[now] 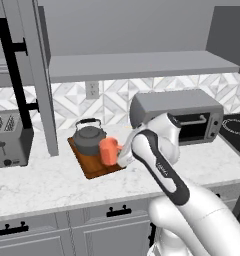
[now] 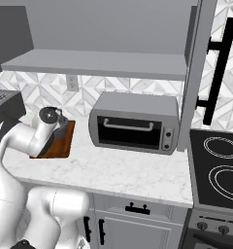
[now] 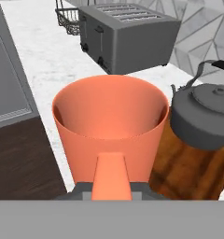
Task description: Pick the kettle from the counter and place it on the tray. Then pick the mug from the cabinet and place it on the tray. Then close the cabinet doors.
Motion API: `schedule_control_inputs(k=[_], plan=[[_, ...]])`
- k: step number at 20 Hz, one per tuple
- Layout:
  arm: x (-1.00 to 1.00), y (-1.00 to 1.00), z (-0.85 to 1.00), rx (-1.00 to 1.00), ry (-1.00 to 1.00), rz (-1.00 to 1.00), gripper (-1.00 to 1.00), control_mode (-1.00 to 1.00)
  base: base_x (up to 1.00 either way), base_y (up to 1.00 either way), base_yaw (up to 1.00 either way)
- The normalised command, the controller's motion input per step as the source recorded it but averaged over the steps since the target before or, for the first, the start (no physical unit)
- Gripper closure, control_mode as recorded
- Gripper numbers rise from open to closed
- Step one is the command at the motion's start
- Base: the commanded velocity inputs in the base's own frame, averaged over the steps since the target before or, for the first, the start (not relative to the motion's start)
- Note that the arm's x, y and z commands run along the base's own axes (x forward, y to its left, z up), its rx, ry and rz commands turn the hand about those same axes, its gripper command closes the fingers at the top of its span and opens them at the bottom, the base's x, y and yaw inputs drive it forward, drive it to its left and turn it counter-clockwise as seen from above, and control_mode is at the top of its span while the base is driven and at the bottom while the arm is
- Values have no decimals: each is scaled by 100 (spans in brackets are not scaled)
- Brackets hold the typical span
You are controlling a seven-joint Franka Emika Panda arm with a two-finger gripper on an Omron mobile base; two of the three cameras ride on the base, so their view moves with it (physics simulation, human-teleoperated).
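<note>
One mug (image 3: 109, 128) sits nearest you, orange, rigid and probably light; your gripper (image 3: 111, 189) is clamped on its handle, carrying it over the tray (image 1: 94, 162) edge. Kettle (image 3: 205, 116) stands at 2 o'clock, close enough to bump. Toaster (image 3: 128, 35) at 12 o'clock, farther back, well apart.

Flat, even rendered light throughout; no single source evident. Soft faint shadow under the toaster oven (image 2: 134, 122) on the counter (image 1: 52, 185), another beneath the upper shelf (image 1: 142, 65). Slight sheen on the arm's white shell. No glare, no blown highlights. Mild softness and pixel blur overall, coarsest in the hand view, where the mug (image 3: 109, 126) looms large and edges of the kettle (image 3: 205, 116) look smeared. No edge distortion noted.
</note>
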Motion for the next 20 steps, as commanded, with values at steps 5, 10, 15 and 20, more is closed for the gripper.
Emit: schedule_control_inputs(k=[5,10,15,20], plan=[[59,2,-21,-6,8,12,100,-100,0,0,0],[41,2,-19,-18,10,4,100,-100,0,0,0],[23,9,-29,-25,-1,0,100,-100,0,0,0],[29,14,-38,-14,-5,1,100,-100,0,0,0]])
